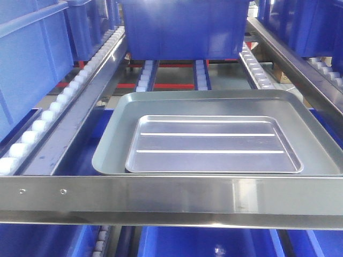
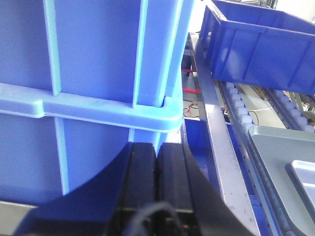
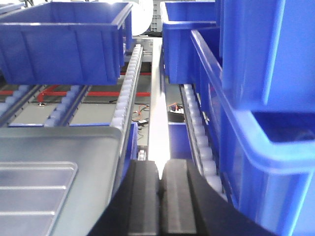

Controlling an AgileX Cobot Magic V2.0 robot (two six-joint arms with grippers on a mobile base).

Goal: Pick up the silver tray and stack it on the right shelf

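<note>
The silver tray [image 1: 214, 144] is seen lying flat inside a larger, duller grey tray [image 1: 110, 144], two long ridges running across its base; its near rim sits just beside the grey tray's near rim, w/ more bare grey base left at the far side. Both trays rest on the right shelf [image 1: 161, 201], just behind its broad shiny front rail, which carries two small holes toward the left end. A side rail of small white rollers [image 1: 59, 101] runs along the left edge of the shelf, another along the right edge; short roller tracks are seen farther back under a blue bin [image 1: 185, 27] that sits at the far end. More blue bins stand to the left & right of the shelf. No arm is visible in the front view. In the left wrist view the left claw [image 2: 156, 162] is shown w/ its black pads pressed together, nothing between them; it is held close before a stacked blue crate [image 2: 88, 78], and a corner of the silver tray [image 2: 302, 172] shows at the right edge. In the right wrist view the right claw [image 3: 160, 182] is likewise closed on nothing, pads touching, placed over a shiny rail beside the grey tray's corner [image 3: 64, 142], w/ the silver tray's ridged base [image 3: 34, 191] at lower left, apart from the claw.
</note>
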